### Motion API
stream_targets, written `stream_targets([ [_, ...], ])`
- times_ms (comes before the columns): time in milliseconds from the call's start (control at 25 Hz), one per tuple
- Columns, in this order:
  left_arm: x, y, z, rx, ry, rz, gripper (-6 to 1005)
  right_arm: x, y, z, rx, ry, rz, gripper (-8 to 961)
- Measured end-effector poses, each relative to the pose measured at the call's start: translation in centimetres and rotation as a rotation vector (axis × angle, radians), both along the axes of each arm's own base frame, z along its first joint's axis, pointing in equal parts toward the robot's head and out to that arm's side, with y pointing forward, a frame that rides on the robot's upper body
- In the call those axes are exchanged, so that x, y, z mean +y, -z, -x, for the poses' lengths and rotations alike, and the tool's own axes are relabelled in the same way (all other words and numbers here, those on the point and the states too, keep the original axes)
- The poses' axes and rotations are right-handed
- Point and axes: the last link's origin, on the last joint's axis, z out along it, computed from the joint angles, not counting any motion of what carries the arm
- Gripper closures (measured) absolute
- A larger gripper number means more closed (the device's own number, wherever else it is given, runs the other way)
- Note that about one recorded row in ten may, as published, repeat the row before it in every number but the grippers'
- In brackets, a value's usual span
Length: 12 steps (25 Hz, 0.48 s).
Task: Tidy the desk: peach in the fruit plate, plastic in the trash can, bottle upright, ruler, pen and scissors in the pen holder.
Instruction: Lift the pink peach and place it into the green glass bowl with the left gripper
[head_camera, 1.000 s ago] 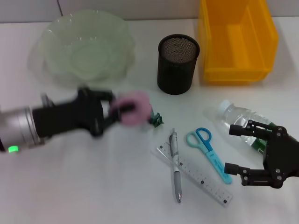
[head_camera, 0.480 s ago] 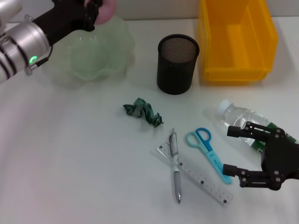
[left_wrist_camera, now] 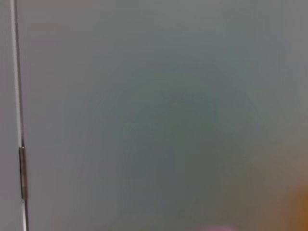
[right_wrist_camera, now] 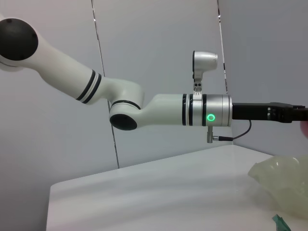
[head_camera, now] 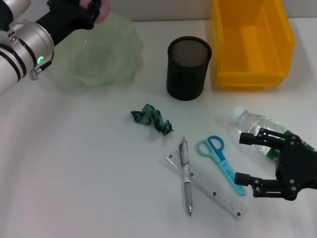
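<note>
Pink peach [head_camera: 97, 7] in left hand [head_camera: 88, 12] above plate [head_camera: 99, 54]

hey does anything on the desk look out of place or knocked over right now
Yes. The bottle lies on its side beside the open right tool. The crumpled plastic sits loose mid-desk, and the pen, ruler and scissors lie outside the pen holder. The left tool holds the peach above the fruit plate.

On your white desk [head_camera: 74, 173] sit the pale green fruit plate [head_camera: 106, 59], black mesh pen holder [head_camera: 188, 69] and yellow bin [head_camera: 250, 44] along the far side. Nearer you lie crumpled green plastic [head_camera: 151, 118], a pen [head_camera: 186, 176] crossing the clear ruler [head_camera: 213, 188], blue scissors [head_camera: 222, 162], and a toppled bottle [head_camera: 255, 128].
</note>
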Motion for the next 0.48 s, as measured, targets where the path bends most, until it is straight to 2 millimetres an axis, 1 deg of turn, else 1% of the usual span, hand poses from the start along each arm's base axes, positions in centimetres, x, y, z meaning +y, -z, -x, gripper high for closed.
stream_targets([
  [200, -0.6, 0.0, 0.2, -0.024, 0.017, 0.004, 659, 0.0, 0.0, 0.0, 0.001, 0.001, 0.001, 113],
  [400, -2.6, -0.6, 0.9, -0.090, 0.076, 0.011, 560, 0.1, -0.1, 0.1, 0.007, 0.008, 0.006, 113],
  [440, -3.1, -0.8, 1.2, -0.111, 0.085, 0.015, 540, 0.2, -0.3, 0.3, 0.023, 0.016, 0.009, 113],
  [480, -3.1, -0.8, 1.2, -0.111, 0.085, 0.015, 492, 0.2, -0.3, 0.3, 0.023, 0.016, 0.009, 113],
])
